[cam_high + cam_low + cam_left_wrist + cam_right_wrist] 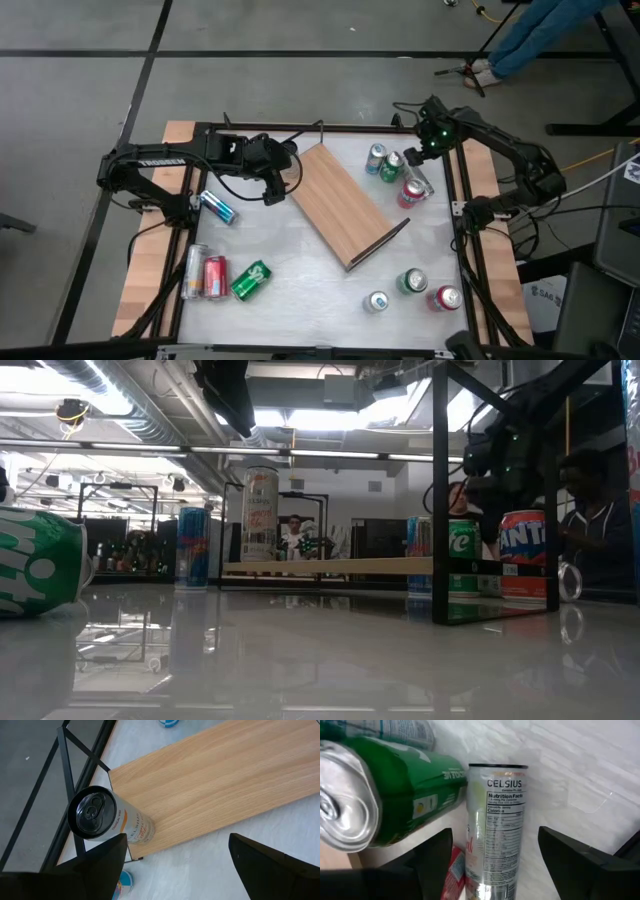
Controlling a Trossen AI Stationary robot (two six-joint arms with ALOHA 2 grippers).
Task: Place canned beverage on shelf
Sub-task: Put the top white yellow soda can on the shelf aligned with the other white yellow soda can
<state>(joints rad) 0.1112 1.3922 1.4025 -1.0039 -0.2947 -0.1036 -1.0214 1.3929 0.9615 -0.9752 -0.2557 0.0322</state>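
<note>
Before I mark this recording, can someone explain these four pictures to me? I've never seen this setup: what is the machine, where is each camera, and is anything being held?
It is a robot with two dark arms at a white table. One picture looks straight down, one looks level across the tabletop, and the other two come from cameras on the arms' wrists.

A wooden shelf lies slantwise mid-table. One tall can already stands upright on its end; the left gripper hangs over it, open and empty.

The right gripper, also open, hovers at the far right corner over a cluster of cans, with a silver can lying between its fingers, not gripped. More cans lie flat by the left edge, one blue can stands near the left arm, and three stand near the front right. Nothing is held.
</note>
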